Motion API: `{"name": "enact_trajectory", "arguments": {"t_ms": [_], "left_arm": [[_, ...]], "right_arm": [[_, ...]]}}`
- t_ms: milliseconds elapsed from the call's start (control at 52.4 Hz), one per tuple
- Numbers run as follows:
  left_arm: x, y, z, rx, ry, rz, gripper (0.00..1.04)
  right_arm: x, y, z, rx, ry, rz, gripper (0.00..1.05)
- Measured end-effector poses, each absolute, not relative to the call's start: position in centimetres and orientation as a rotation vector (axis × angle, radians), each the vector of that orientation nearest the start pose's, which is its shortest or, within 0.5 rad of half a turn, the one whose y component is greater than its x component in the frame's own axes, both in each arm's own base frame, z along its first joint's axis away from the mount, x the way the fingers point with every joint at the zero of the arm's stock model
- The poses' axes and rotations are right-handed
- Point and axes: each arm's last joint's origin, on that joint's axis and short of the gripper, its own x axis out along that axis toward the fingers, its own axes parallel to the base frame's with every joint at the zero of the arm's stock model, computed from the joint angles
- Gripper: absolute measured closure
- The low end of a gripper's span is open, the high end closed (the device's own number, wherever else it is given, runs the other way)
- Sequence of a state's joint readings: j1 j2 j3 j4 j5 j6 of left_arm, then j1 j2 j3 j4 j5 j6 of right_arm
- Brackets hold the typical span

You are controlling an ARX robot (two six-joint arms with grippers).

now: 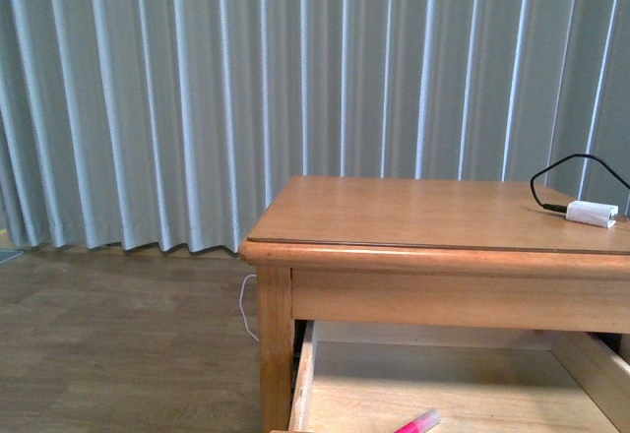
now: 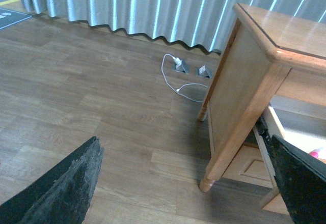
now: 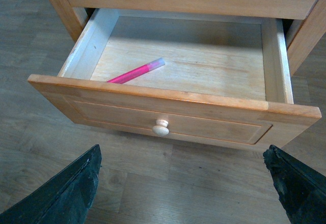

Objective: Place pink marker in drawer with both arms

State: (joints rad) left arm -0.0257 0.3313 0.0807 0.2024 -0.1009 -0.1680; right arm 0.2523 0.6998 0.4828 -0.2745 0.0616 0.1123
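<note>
Drawer: the drawer (image 3: 168, 113) of the wooden cabinet (image 1: 433, 295) stood pulled open, with its round knob (image 3: 161, 127) on the front panel.
Pink marker: the pink marker (image 3: 136, 72) lay flat and slanted on the drawer's bottom, in the half on the robot's left. It was close behind the front panel, with its pale end toward the back, and it touched neither side wall.
Left pincer: the left pincer (image 2: 184, 140) was released, its fingers (image 2: 66, 188) spread wide with nothing between them. It hung over the wooden floor (image 2: 102, 107) beside the cabinet's side.
Right pincer: the right pincer (image 3: 183, 150) was released and empty, before the drawer's front.
Tabletop: the tabletop (image 1: 394, 212) carried a white adapter (image 1: 591, 214) with a black cable (image 1: 571, 162) near its right edge.
Backdrop: a grey curtain (image 1: 197, 98) hung behind, and a white cord (image 2: 175, 76) lay on the floor at its foot.
</note>
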Motion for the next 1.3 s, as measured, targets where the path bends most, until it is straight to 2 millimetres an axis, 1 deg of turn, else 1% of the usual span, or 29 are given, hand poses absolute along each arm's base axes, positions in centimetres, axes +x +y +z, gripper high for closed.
{"name": "enact_trajectory", "arguments": {"t_ms": [76, 134, 267, 439, 592, 649, 726, 783, 1146, 1242, 1280, 1299], "left_arm": [[11.9, 0.0, 18.2, -0.169, 0.037, 0.068, 0.07], [11.8, 0.0, 18.1, -0.117, 0.014, 0.012, 0.18], [11.5, 0.0, 17.9, -0.039, -0.001, -0.002, 0.43], [11.2, 0.0, 17.3, -0.018, -0.008, -0.001, 0.73], [10.9, 0.0, 17.4, -0.01, -0.028, -0.003, 1.01], [10.8, 0.0, 17.4, -0.007, -0.027, -0.003, 1.01], [10.0, 0.0, 16.9, -0.007, 0.008, -0.003, 1.01], [9.7, 0.0, 17.1, -0.007, -0.02, -0.003, 1.01], [9.7, 0.0, 17.1, -0.007, -0.019, -0.003, 1.01], [9.7, 0.0, 17.1, -0.007, -0.019, -0.003, 0.84], [9.7, 0.0, 17.1, -0.007, -0.019, -0.003, 0.77], [9.7, 0.0, 17.1, -0.007, -0.019, -0.003, 0.72]], "right_arm": [[15.1, 3.7, 23.4, 0.033, 0.495, 0.159, 0.09], [15.1, 3.7, 23.4, 0.033, 0.495, 0.159, 0.09], [15.1, 3.7, 23.4, 0.033, 0.495, 0.159, 0.09], [15.1, 3.7, 23.4, 0.033, 0.495, 0.159, 0.09], [15.1, 3.7, 23.4, 0.033, 0.495, 0.159, 0.09], [15.1, 3.7, 23.4, 0.033, 0.495, 0.159, 0.09], [15.1, 3.7, 23.4, 0.033, 0.495, 0.159, 0.09], [15.1, 3.7, 23.4, 0.033, 0.495, 0.159, 0.09], [15.1, 3.7, 23.4, 0.033, 0.495, 0.159, 0.09], [15.1, 3.7, 23.4, 0.028, 0.489, 0.151, 0.09], [15.2, 3.8, 23.3, -0.01, 0.414, 0.091, 0.09], [15.3, 3.9, 23.3, -0.039, 0.355, 0.047, 0.09]]}}
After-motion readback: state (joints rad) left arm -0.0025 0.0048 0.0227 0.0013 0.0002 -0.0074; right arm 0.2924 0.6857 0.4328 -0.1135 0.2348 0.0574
